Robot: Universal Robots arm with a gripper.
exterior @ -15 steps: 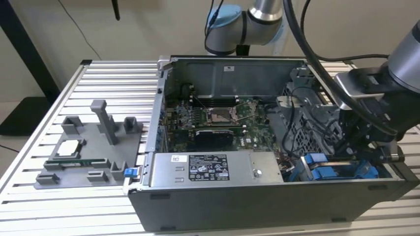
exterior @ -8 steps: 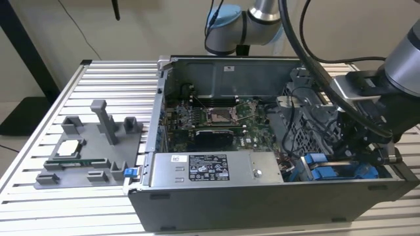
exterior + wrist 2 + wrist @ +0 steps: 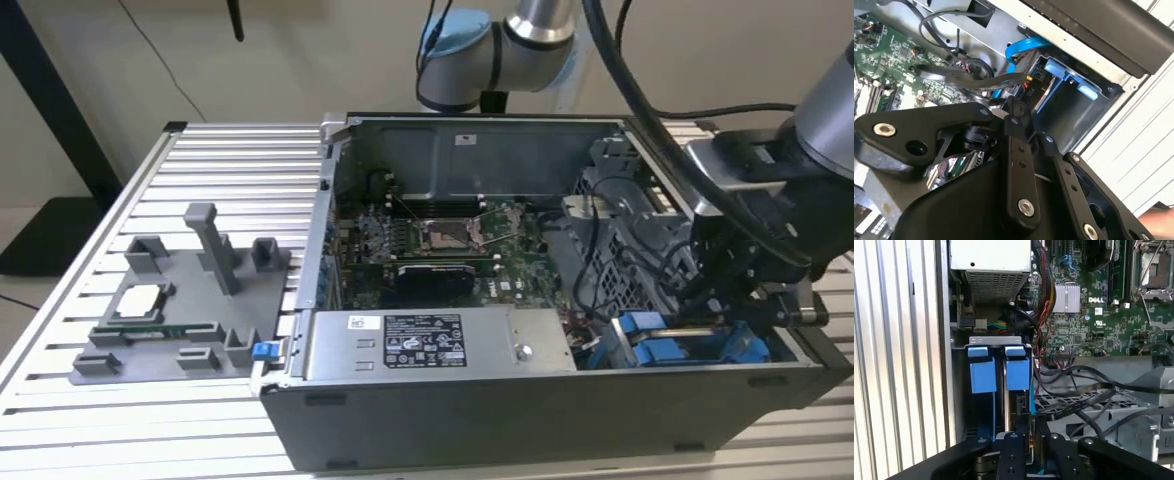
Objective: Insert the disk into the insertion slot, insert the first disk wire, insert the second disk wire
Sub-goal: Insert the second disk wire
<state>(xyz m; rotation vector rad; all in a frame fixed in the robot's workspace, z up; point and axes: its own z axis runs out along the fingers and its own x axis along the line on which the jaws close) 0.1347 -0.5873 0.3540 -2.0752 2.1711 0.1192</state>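
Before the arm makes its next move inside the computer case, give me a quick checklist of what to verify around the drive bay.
1. Disk seated in the insertion slot: ok, its blue carrier sits inside the bay.
2. Tool lined up with the disk: ok, in the first wrist view.
3. Wire plugged into the disk: cannot tell, the tool hides the connector.
4. Black cables clear of the tool: not ok, they lie right beside it.
5. Blue cable, where its end goes: cannot tell.

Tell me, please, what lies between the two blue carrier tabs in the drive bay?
In the first wrist view, a narrow dark gap with a thin grey metal divider lies between the left blue tab and the right blue tab.
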